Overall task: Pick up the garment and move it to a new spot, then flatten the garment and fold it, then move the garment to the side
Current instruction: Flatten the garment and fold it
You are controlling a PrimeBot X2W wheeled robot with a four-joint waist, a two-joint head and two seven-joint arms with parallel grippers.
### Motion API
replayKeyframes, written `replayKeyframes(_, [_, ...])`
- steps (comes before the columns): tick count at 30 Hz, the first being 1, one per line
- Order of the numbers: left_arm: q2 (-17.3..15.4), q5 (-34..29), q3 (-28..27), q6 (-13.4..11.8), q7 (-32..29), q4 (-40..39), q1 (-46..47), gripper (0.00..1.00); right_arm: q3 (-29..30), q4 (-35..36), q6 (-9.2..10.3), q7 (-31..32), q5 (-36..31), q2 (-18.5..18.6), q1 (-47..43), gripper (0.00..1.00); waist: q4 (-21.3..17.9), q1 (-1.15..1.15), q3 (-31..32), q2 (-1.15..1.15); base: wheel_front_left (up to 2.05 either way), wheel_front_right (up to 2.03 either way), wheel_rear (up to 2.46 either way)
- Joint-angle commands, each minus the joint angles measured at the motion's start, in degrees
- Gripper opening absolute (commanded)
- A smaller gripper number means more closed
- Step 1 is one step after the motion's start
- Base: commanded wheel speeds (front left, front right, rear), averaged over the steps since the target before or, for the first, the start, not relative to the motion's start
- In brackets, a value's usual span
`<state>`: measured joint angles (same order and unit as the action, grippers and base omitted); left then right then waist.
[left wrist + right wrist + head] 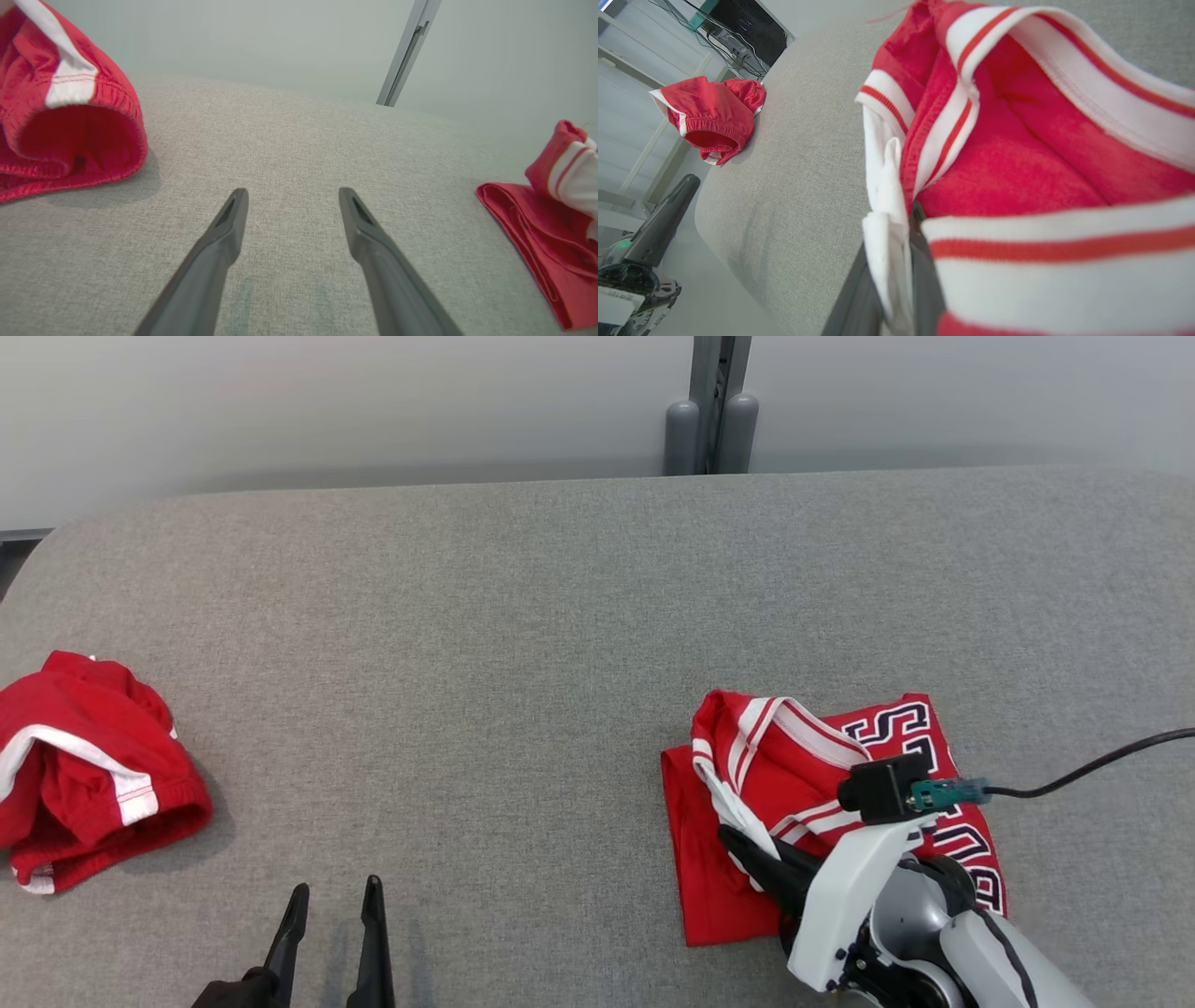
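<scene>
"Where was the garment (794, 775) when you looked?"

"Lower right of the frame, on the grey tabletop (523, 644). It was folded into a compact red bundle, with the white-striped trim on top and the lettering along its right side. Its long side ran roughly across the frame."

"And the claws?"

"The right claw (738, 845) sat at the bundle's lower left edge, its fingers pinched tight on a bit of the white trim. The left claw (336, 889) was at the bottom left, fingers spread apart with nothing between them, well apart from the bundle."

"So which arm would carry it aside?"

"The right one, I'd judge, since it already had the cloth. The grip was only on one edge, so lifting from there might let the folds slip."

"Anything else about?"

"A pair of red shorts (84, 765) lay crumpled at the far left, nearer the left claw."
</scene>
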<state>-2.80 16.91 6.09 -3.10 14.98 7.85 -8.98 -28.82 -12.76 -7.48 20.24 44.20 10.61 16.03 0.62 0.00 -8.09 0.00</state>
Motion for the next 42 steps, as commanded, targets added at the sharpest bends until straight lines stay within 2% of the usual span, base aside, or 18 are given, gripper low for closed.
replayKeyframes(1, [-0.2,-0.2,-0.1,0.0,0.3,0.0,-0.2,1.00,-0.4,-0.8,-0.03,-0.6,-0.5,-0.4,0.6,0.00,0.1,0.00,0.0,0.00,0.00,0.00,0.00])
replayKeyframes(4, [-0.2,0.1,0.1,-0.3,0.3,0.2,-0.2,1.00,-0.3,-3.2,-0.03,-2.4,-2.0,-1.4,1.6,0.00,0.1,0.00,0.0,0.00,0.00,0.00,0.00])
replayKeyframes(5, [-0.2,0.1,0.2,-0.3,0.3,0.3,-0.2,1.00,-0.4,-3.9,-0.03,-3.3,-2.6,-1.8,1.8,0.47,0.1,0.00,0.0,0.00,0.00,0.00,0.00])
replayKeyframes(6, [-0.2,0.2,0.2,-0.4,0.3,0.3,-0.2,1.00,-0.6,-4.4,-0.03,-3.9,-3.1,-2.1,1.9,1.00,0.1,0.00,0.0,0.00,0.00,0.00,0.00])
replayKeyframes(10, [-0.2,0.0,-0.2,-0.2,0.3,0.5,-0.5,1.00,-0.2,-3.7,-0.03,-8.0,-3.6,-2.3,0.9,1.00,-0.2,0.00,0.4,0.00,0.00,0.00,0.00])
replayKeyframes(15, [-0.2,-0.3,-1.4,-0.1,0.3,0.2,-1.2,1.00,2.3,4.6,-0.02,-14.3,-2.1,0.3,-3.2,1.00,-1.2,0.00,1.3,0.00,0.00,0.00,0.00])
replayKeyframes(19, [-0.2,-0.1,-1.7,-0.2,0.3,-0.1,-2.0,1.00,10.4,10.1,-0.03,-19.5,-4.2,3.4,-8.4,1.00,-2.3,0.00,2.4,0.00,0.00,0.00,0.00])
replayKeyframes(21, [-0.2,0.2,-1.8,-0.4,0.3,-0.2,-2.2,1.00,14.8,11.7,-0.03,-21.7,-3.9,3.6,-11.1,1.00,-2.9,0.00,3.1,0.00,0.00,0.00,0.00])
replayKeyframes(23, [-0.2,0.7,-1.4,-0.4,0.3,-0.1,-2.4,1.00,21.3,11.2,-0.03,-24.5,-6.4,5.0,-14.5,1.00,-3.6,0.00,4.1,0.00,0.00,0.00,0.00])
replayKeyframes(25, [-0.2,0.8,-1.2,-0.5,0.3,-0.2,-2.5,1.00,24.7,9.4,-0.03,-26.4,-9.4,5.2,-15.7,1.00,-4.1,0.00,4.5,0.00,0.00,0.00,0.00])
replayKeyframes(30, [-0.2,1.0,-0.5,-0.4,0.3,0.1,-1.9,1.00,26.4,3.9,-0.03,-28.8,-17.1,4.4,-15.1,1.00,-4.2,0.00,4.9,0.00,0.00,0.00,0.00])
replayKeyframes(31, [-0.2,1.1,-0.4,-0.3,0.3,0.1,-1.8,1.00,26.1,2.7,-0.03,-29.3,-18.6,4.0,-14.4,0.93,-4.0,0.00,4.9,0.00,0.00,0.00,0.00])
replayKeyframes(32, [-0.2,1.1,-0.2,-0.3,0.3,0.1,-1.5,1.00,25.7,1.4,-0.03,-29.9,-20.0,3.6,-13.6,0.77,-3.8,0.00,4.9,0.00,0.00,0.00,0.00])
replayKeyframes(33, [-0.2,1.2,-0.1,-0.3,0.3,0.0,-1.3,1.00,25.3,0.3,-0.03,-30.3,-20.8,2.8,-12.8,0.50,-3.5,0.00,4.8,0.00,0.00,0.00,0.00])
replayKeyframes(36, [-0.2,1.3,0.1,-0.4,0.3,-0.1,-1.0,1.00,22.9,-3.1,-0.02,-31.2,-23.3,1.3,-10.4,0.25,-2.4,0.00,4.2,0.00,0.00,0.00,0.00])
replayKeyframes(37, [-0.2,1.3,0.1,-0.4,0.3,-0.1,-0.9,1.00,21.6,-4.5,-0.02,-31.3,-24.2,0.8,-9.5,0.07,-2.1,0.00,4.0,0.00,0.00,0.00,0.00])
replayKeyframes(38, [-0.2,1.2,0.1,-0.2,0.3,0.0,-0.8,1.00,20.1,-5.9,-0.03,-31.3,-25.4,0.4,-8.6,0.00,-1.8,0.00,3.7,0.00,0.00,0.00,0.00])
replayKeyframes(42, [-0.2,1.1,0.3,0.0,0.3,0.3,-0.4,1.00,13.7,-13.2,-0.02,-30.9,-29.1,-1.5,-4.7,0.00,-0.5,0.00,2.9,0.00,0.00,0.00,0.00])
